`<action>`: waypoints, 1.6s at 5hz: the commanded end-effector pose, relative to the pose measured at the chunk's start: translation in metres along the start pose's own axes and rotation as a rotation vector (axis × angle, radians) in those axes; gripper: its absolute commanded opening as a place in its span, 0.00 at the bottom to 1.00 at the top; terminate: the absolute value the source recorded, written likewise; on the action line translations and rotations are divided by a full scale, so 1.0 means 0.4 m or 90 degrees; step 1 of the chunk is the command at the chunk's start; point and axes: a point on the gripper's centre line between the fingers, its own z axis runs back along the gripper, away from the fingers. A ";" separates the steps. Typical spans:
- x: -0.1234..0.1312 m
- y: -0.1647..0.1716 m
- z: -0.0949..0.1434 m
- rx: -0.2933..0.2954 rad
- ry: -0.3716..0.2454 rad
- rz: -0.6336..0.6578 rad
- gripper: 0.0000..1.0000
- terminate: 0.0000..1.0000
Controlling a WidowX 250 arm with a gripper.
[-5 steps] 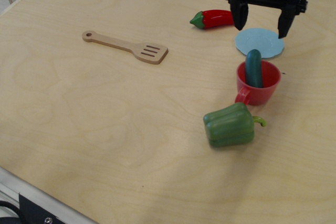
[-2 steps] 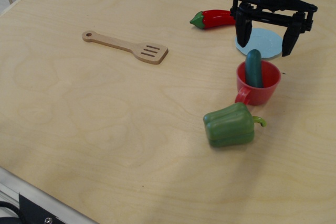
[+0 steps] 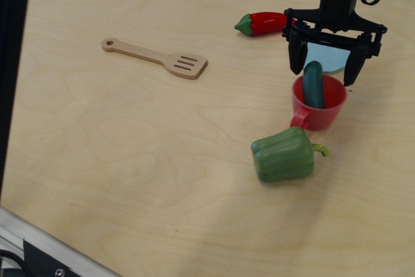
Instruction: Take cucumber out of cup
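The dark teal-green cucumber (image 3: 314,84) stands tilted in the red-orange cup (image 3: 317,103), its upper end sticking out above the far rim. The cup sits on the table with its handle toward the front left. My black gripper (image 3: 323,70) is open, fingers pointing down, one finger (image 3: 296,56) left of the cucumber's top and the other finger (image 3: 353,64) right of it. The fingers straddle the cucumber without touching it.
A light-blue plate (image 3: 322,55) lies just behind the cup, partly hidden by the gripper. A red chili (image 3: 262,23) lies left of it. A green bell pepper (image 3: 283,154) sits in front of the cup. A wooden spatula (image 3: 155,58) lies at far left.
The open gripper has come down and slightly toward the cup, from above the plate to either side of the cucumber's top. A dark band now covers the left edge of the view.
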 end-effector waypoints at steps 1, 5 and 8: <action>0.001 -0.005 0.064 -0.008 -0.050 0.011 1.00 0.00; -0.049 0.014 0.123 -0.013 -0.073 0.029 0.00 0.00; -0.063 0.143 0.201 0.042 -0.146 0.208 0.00 0.00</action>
